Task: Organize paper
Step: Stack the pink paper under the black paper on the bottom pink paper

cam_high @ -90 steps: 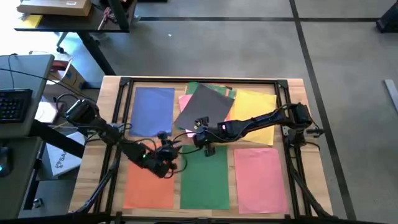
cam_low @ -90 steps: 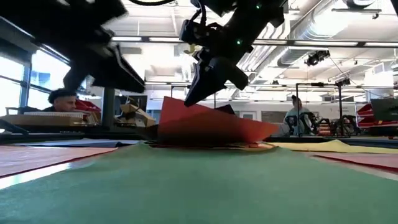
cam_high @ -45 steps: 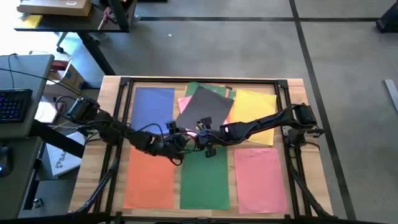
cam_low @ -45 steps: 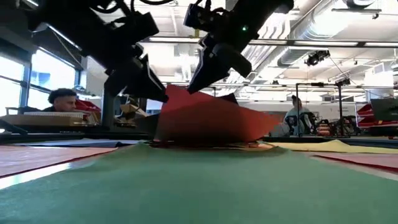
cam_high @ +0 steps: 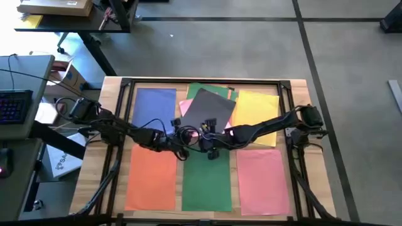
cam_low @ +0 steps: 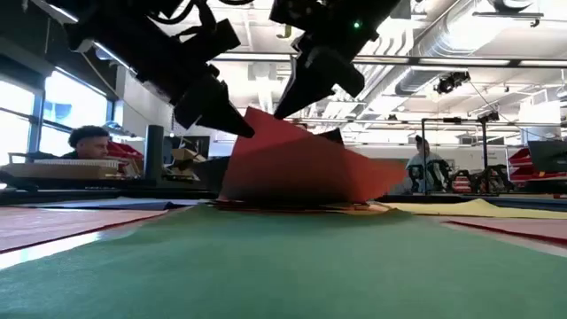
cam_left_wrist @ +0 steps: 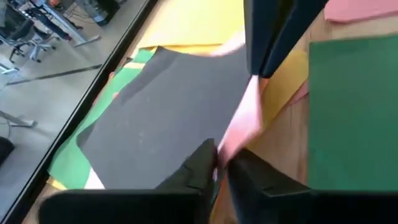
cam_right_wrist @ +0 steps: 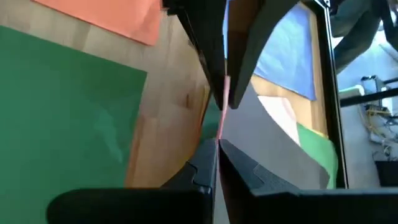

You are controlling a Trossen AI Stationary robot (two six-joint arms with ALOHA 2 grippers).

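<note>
While blue [cam_high: 155,110], yellow [cam_high: 259,107], orange [cam_high: 152,182], green [cam_high: 207,182] and pink [cam_high: 262,179] stacks lay sorted on desk [cam_high: 317,182], left hand [cam_high: 183,135] and right hand [cam_high: 202,134] both clamped on pink sheet [cam_low: 292,168] mid-desk; mixed pile under dark grey sheet [cam_high: 207,112] left.

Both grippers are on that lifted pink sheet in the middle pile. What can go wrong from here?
1. The left gripper and right gripper both pinch the same pink sheet, close together; pulling apart may tear or crease it.
2. The dark grey sheet lies on the pile over the pink one, so lifting may drag it and the green sheet beneath out of place.
3. The fingers sit very near each other; a collision seems possible.
</note>
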